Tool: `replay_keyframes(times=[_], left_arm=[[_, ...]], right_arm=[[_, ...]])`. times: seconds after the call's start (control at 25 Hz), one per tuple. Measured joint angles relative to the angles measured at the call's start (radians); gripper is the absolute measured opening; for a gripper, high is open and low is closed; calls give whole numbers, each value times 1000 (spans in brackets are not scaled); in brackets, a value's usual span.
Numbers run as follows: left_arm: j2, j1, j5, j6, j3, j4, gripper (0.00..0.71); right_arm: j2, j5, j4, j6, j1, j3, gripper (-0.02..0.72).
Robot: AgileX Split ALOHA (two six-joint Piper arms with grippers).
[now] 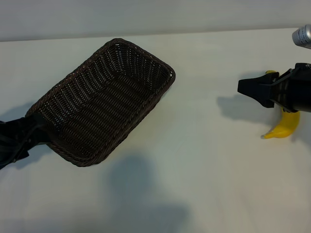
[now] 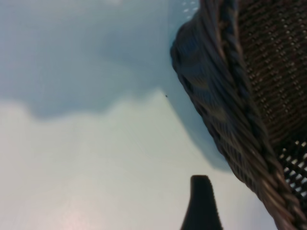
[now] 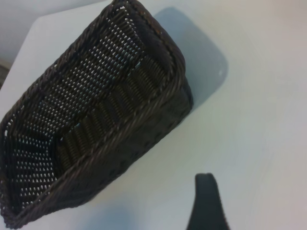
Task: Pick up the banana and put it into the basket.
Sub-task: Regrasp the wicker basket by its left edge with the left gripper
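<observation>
Wickerwork fills the middle of the exterior view: the basket (image 1: pixel 104 104) rests on the bench (image 1: pixel 204 184), its shadow cast on the white surface beside it. The left gripper (image 1: pixel 30 132) is seen at the basket's near corner, open by the braided rim, with the basket stretching away from it toward the middle of the bench. In the left wrist view the rim (image 2: pixel 240 96) runs right beside a dark fingertip (image 2: pixel 201 201), and the bench lies beneath.

The right gripper (image 1: pixel 245 87) hangs well apart from the basket, its black fingers pointed toward it. The banana (image 1: pixel 284 127) is not held; it lies on the bench just behind and beneath this gripper, largely covered by the gripper body, with only its curved end and a small piece near the top showing. The right gripper's fingers stand released, nothing between them. A grey cylindrical object (image 1: pixel 302 36) is seen at the frame edge beyond the right gripper. Between the right gripper and the basket only bare bench is seen; in the right wrist view the basket (image 3: pixel 96 120) is seen ahead of a single fingertip (image 3: pixel 206 201).
</observation>
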Motion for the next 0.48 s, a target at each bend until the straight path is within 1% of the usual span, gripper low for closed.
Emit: replay_keyframes(times=[0.12, 0.48], left_arm=[[23, 0, -36, 28, 0, -53, 558], [122, 0, -74, 213, 0, -279, 558]], right_arm=[[0, 0, 0, 0, 0, 0, 512], [0, 0, 0, 0, 0, 0, 512]])
